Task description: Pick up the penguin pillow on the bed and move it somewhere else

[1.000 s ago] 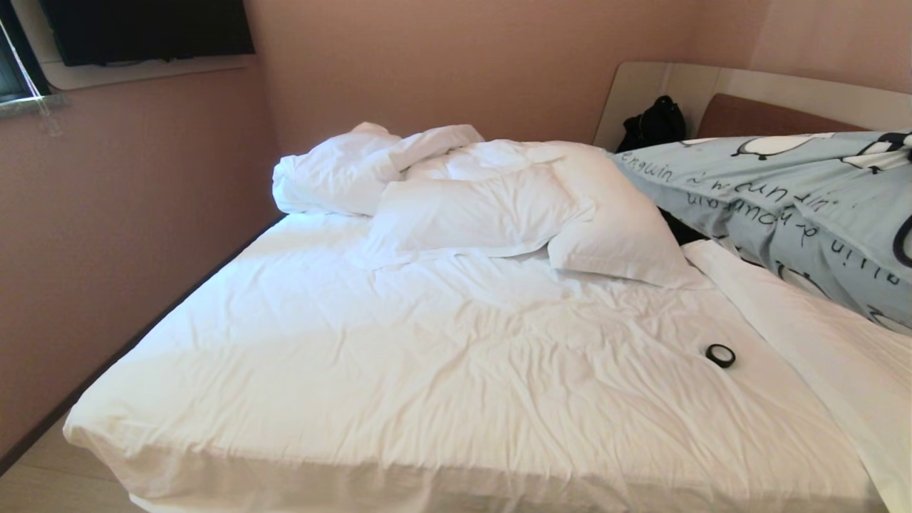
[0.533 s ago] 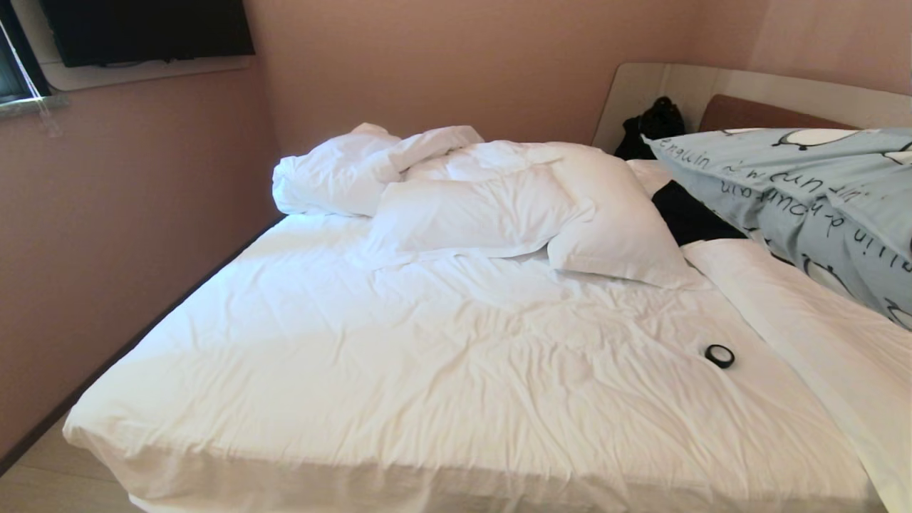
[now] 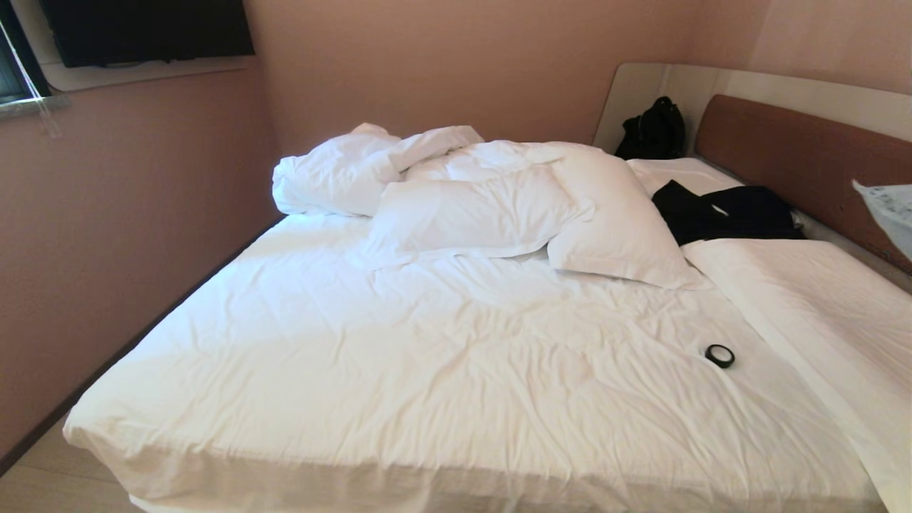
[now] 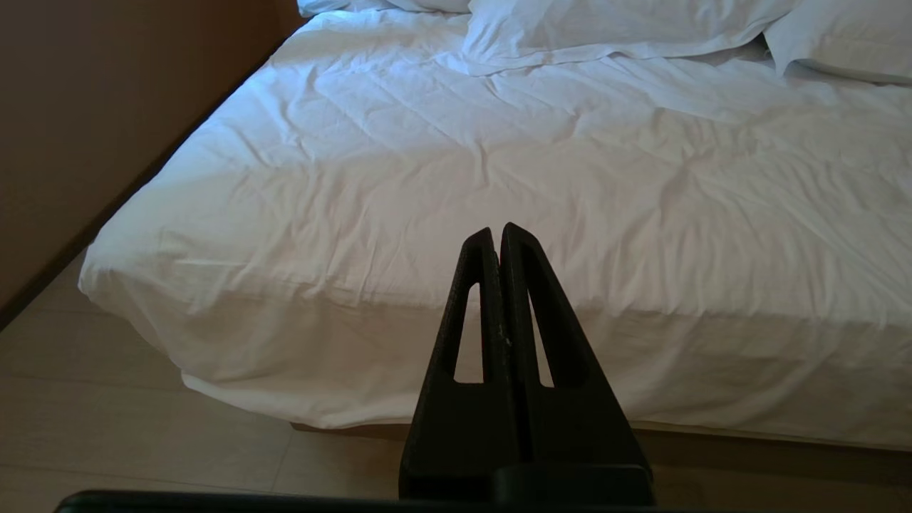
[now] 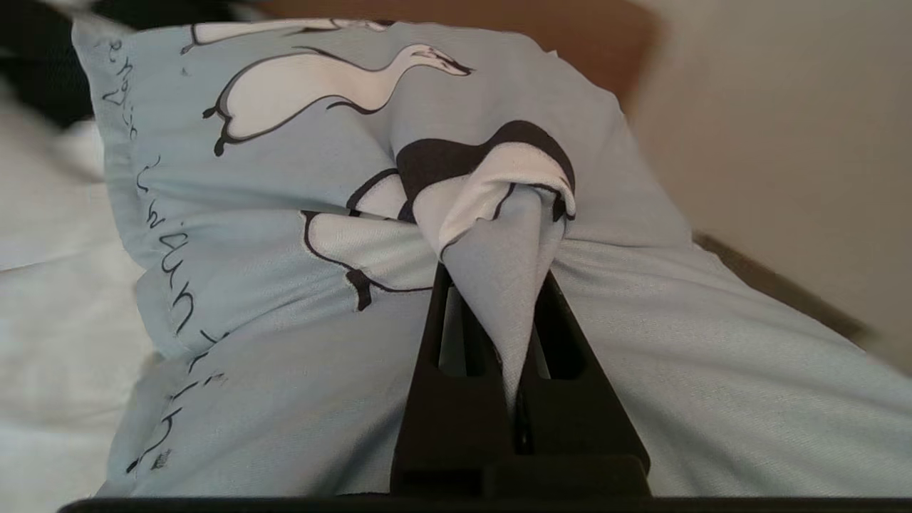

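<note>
The pale blue penguin pillow (image 5: 271, 235) fills the right wrist view, bunched up where my right gripper (image 5: 499, 285) is shut on a fold of its cover. In the head view only a corner of the penguin pillow (image 3: 890, 210) shows at the far right edge, lifted above the bed (image 3: 442, 356); the right arm itself is outside that view. My left gripper (image 4: 496, 235) hangs shut and empty before the near side of the bed (image 4: 499, 178).
Plain white pillows (image 3: 613, 221) and a rumpled duvet (image 3: 370, 167) lie along the far side of the bed. Black clothing (image 3: 719, 210) lies by the brown headboard (image 3: 805, 153), a black bag (image 3: 652, 128) in the corner. A small black ring (image 3: 719, 355) rests on the sheet.
The penguin pillow has swung to the right, from covering the right side of the head view to a corner at the edge, uncovering the headboard and black clothing.
</note>
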Robot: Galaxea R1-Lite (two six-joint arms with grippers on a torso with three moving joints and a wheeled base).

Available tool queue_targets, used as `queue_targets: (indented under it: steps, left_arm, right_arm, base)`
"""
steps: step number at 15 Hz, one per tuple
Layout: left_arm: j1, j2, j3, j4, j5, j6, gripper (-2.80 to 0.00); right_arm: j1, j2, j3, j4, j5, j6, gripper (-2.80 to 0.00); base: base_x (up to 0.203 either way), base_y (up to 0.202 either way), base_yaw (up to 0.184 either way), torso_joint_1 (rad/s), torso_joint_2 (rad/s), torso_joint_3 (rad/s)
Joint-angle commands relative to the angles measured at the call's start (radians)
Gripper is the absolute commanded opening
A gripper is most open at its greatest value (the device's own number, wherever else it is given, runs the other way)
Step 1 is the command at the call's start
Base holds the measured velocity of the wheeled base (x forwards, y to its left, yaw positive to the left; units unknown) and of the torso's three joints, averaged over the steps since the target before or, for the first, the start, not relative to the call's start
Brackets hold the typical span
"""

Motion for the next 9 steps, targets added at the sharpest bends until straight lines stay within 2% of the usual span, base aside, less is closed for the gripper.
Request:
queue_targets:
  steps: [1,4,9]
  left_arm:
    - [0.000,0.000,0.002,0.000,0.000,0.000,-2.80]
    - [0.000,0.000,0.002,0.000,0.000,0.000,-2.80]
    - [0.000,0.000,0.002,0.000,0.000,0.000,-2.80]
  right_arm:
    - [-0.122,-0.061,0.061,-0.004,-0.052,-0.079,-2.80]
    - [-0.269,-0.150,0.132,-0.001,-0.042,-0.123,-2.80]
    - [-0.425,-0.254,0.299,0.000,-0.040,-0.126,-2.80]
  base:
    - [0.000,0.000,0.000,0.000,0.00,0.000]
    - [0.000,0.000,0.000,0.000,0.00,0.000]
    - [0.000,0.000,0.000,0.000,0.00,0.000]
